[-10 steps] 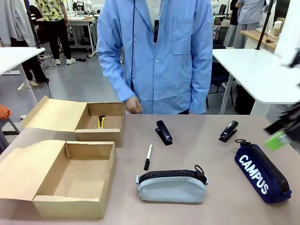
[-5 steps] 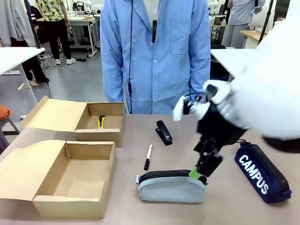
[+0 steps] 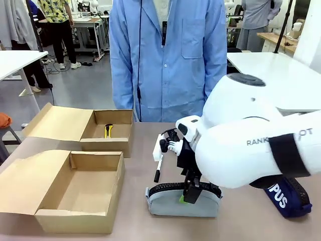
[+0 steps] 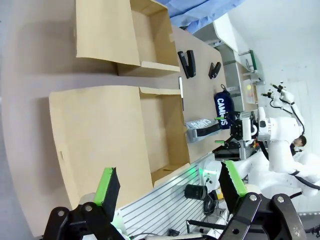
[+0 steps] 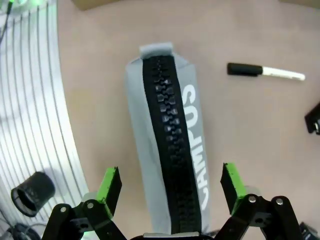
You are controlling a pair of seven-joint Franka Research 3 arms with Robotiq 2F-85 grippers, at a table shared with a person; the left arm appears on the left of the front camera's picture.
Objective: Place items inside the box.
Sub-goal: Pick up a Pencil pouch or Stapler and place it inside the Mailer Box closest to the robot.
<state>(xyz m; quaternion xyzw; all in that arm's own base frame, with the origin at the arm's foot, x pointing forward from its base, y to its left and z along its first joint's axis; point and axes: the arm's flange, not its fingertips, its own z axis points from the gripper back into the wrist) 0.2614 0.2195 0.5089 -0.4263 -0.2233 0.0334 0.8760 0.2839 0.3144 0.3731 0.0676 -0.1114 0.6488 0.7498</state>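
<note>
The grey "CAMPUS" pencil case (image 3: pixel 168 207) lies near the table's front edge, zip up. My right gripper (image 3: pixel 186 197) hangs just over its right half, open. In the right wrist view the case (image 5: pixel 167 135) runs between the spread green fingers (image 5: pixel 109 183) without touching them. The black-and-white marker pen (image 3: pixel 158 168) lies just beyond it. The navy case (image 3: pixel 285 200) peeks out from behind my right arm. The yellow-handled utility knife (image 3: pixel 108 130) rests in the far box (image 3: pixel 116 116). My left gripper (image 4: pixel 169 176) is open and held off the table's left side. Two black staplers (image 4: pixel 187 57) lie past the boxes.
An open empty cardboard box (image 3: pixel 80 188) stands front left, its flap spread out to the left. A person in a blue coat (image 3: pixel 168 55) stands at the far edge, hands off the table. My bulky right arm (image 3: pixel 256 145) covers the table's right half.
My right arm has swung in from the right edge and come down over the grey pencil case. The person's hand has drawn back from the table.
</note>
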